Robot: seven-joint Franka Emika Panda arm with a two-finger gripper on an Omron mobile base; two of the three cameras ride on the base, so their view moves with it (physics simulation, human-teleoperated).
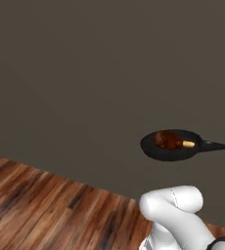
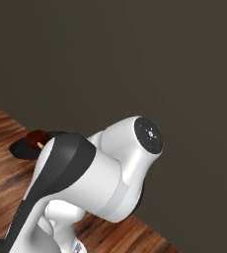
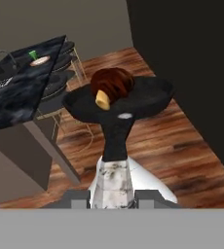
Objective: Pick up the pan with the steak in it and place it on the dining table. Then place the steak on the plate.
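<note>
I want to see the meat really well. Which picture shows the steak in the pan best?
The left base view: the steak lies whole in the pan, seen from the side with nothing in front. The hand view shows it close and slightly blurred. In the right base view it peeks from behind the arm.

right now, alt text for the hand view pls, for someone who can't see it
The gripper is shut on the silver-tipped handle of the black pan, held in the air over a wooden floor, with the steak lying in it. To the upper left stands the black marble dining table, with the plate and a green cup.
</note>
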